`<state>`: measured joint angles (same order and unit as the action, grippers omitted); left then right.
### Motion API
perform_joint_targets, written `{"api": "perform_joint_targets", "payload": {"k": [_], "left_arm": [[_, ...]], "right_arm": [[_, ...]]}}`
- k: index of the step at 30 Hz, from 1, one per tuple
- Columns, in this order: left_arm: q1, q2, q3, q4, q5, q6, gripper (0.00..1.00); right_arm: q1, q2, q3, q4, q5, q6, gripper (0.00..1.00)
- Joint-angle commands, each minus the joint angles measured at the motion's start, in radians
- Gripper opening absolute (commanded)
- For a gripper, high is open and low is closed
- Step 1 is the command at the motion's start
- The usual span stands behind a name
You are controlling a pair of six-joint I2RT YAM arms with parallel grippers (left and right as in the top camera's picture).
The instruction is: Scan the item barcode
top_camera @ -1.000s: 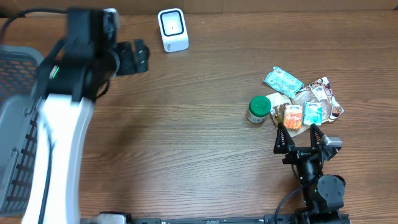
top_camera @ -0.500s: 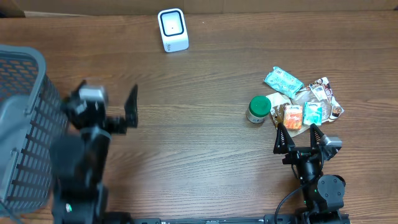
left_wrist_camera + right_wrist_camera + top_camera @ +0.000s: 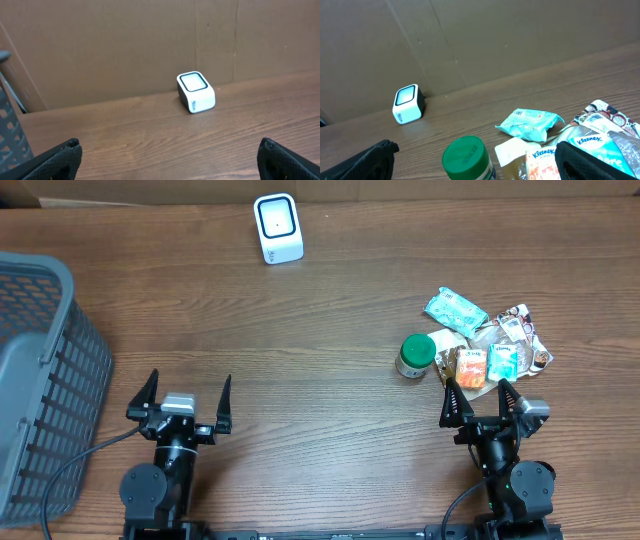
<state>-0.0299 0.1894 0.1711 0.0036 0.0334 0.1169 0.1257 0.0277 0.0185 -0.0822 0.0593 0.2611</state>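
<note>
My 2 arms sit low at the near table edge, fingers spread wide and empty.

A grey basket [image 3: 40, 370] stands at my far left; my left gripper [image 3: 190, 380] points straight ahead toward the white barcode scanner [image 3: 278, 228] at the far edge. My right gripper [image 3: 477, 385] sits just short of the items: a green-lidded jar [image 3: 416, 355], a teal packet [image 3: 455, 309] and 2 Kleenex packs [image 3: 471, 367], none of them touched.
</note>
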Motion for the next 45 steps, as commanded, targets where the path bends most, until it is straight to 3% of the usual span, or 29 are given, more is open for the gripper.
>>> {"api": "perform_joint_targets", "payload": {"k": [1,8,11,45], "left_arm": [[0.010,-0.050,-0.061,0.009,0.008,0.037,1.00],[0.010,-0.140,-0.168,0.007,-0.017,0.037,0.99],[0.011,-0.190,-0.166,-0.072,-0.022,0.044,1.00],[0.011,-0.185,-0.166,-0.081,-0.018,0.040,0.99]], "right_arm": [[-0.002,-0.010,-0.011,0.005,0.003,0.001,1.00],[-0.002,-0.010,-0.011,0.005,0.003,0.001,1.00],[-0.002,-0.010,-0.011,0.005,0.003,0.001,1.00],[-0.002,-0.010,-0.011,0.005,0.003,0.001,1.00]]}}
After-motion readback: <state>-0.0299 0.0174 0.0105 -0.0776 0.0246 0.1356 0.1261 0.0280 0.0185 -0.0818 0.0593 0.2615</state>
